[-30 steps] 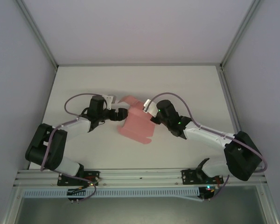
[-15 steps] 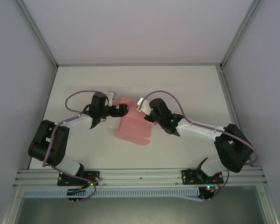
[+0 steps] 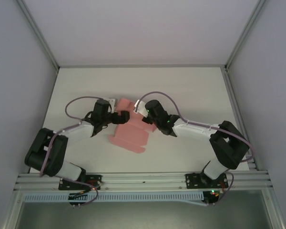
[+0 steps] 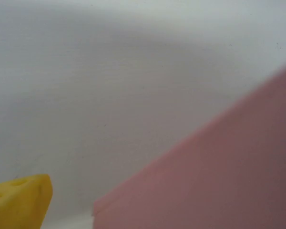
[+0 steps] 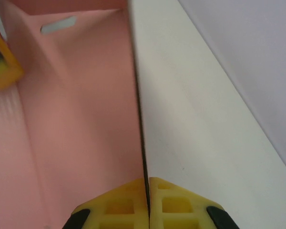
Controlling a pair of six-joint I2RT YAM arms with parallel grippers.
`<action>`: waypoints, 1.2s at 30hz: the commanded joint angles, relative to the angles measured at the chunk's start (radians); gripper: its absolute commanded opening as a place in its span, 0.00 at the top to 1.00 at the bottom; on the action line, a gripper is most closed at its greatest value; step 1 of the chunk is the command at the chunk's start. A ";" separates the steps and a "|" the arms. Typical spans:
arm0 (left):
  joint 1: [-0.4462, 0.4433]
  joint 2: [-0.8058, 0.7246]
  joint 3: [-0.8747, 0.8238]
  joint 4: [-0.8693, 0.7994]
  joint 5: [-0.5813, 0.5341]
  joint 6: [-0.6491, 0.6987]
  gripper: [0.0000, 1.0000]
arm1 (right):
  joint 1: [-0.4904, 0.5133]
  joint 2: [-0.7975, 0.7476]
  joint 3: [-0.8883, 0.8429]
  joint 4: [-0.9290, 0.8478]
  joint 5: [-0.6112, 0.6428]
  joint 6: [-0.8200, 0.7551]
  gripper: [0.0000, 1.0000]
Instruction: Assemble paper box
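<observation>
Paper box (image 3: 126,136) sat mid-bench (image 3: 195,90), partly folded, its far edge partly visible between the wrists. Right gripper (image 5: 148,202) jaws were clamped tight on an upright pink wall. Left gripper (image 3: 121,117) sat at the box's far-left edge; its jaws were wide open.

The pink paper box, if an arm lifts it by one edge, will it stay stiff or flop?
Probably floppy: the paper box is a thin creased sheet, its edge a mere line where the right pincer pinches it, so it may bend at folds. Likely very light, so a nudge could slide it across the table.
</observation>
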State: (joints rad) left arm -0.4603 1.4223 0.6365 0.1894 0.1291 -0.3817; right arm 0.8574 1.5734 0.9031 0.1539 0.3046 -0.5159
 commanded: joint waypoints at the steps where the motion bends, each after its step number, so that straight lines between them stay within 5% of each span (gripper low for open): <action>1: 0.001 -0.117 -0.017 -0.096 -0.105 0.016 0.00 | 0.009 -0.041 -0.037 -0.048 0.033 -0.019 1.00; 10: 0.045 -0.300 -0.071 -0.202 -0.099 -0.011 0.00 | 0.005 -0.054 -0.049 -0.073 0.054 -0.048 1.00; 17: 0.021 -0.338 -0.161 -0.126 0.244 -0.051 0.00 | -0.014 -0.040 -0.040 -0.085 0.023 -0.023 1.00; 23: 0.008 -0.321 -0.194 -0.207 0.037 -0.094 0.00 | -0.024 -0.048 -0.055 -0.074 0.013 -0.015 1.00; 36: 0.011 -0.250 -0.236 -0.236 -0.092 -0.131 0.14 | -0.054 -0.079 -0.095 -0.052 -0.068 -0.014 1.00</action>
State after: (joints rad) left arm -0.4519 1.1641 0.4221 -0.0208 0.1093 -0.4931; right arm 0.8154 1.5257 0.8295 0.0929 0.2722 -0.5457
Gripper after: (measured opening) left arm 0.862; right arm 0.053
